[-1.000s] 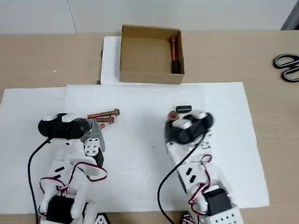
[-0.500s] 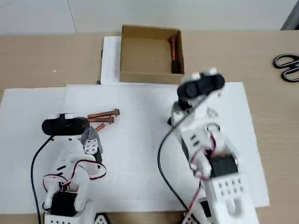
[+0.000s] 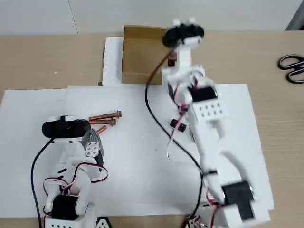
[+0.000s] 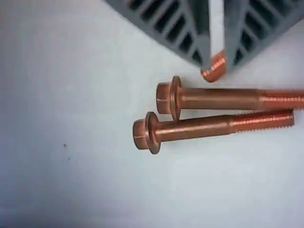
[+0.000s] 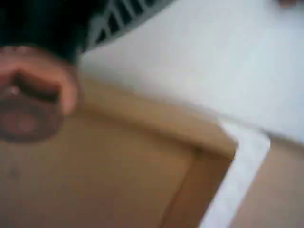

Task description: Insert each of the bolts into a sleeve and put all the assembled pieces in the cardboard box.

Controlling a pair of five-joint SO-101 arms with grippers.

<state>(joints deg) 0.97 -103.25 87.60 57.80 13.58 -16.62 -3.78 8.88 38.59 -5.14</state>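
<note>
- The right gripper [image 3: 182, 47] is held over the open brown cardboard box [image 3: 142, 77] at the upper centre of the high view, with its arm stretched up from the lower right.
- In the right wrist view a blurred copper-coloured piece [image 5: 28, 104], with a dark part above it, sits close to the lens over the box floor. The claw seems to be closed on it, though the blur leaves that a judgement.
- The step in hand is judged to be the drop into the box.
- The drop is best done with the piece brought low, well inside the walls and lying level, so that bolt and sleeve are not shaken apart.
- The claw should be opened only once the rim is cleared, then lifted straight up so that the trailing black cable [image 3: 152, 109] is not caught on the box wall.
- The left gripper [image 4: 216, 57] is placed at the lower left of the high view, over the white paper sheet [image 3: 142, 156]. The tip of a third copper-coloured bolt [image 4: 213, 70] lies right at it; whether that bolt is clamped cannot be told.
- Two copper-coloured flanged bolts [image 4: 209, 114] lie side by side just beside it, not yet sleeved.
- Black-handled scissors [image 3: 290, 66] lie at the right edge, on the light wooden table [image 3: 47, 57].
- No brand, label or writing can be read on the box, the paper or the arms.
</note>
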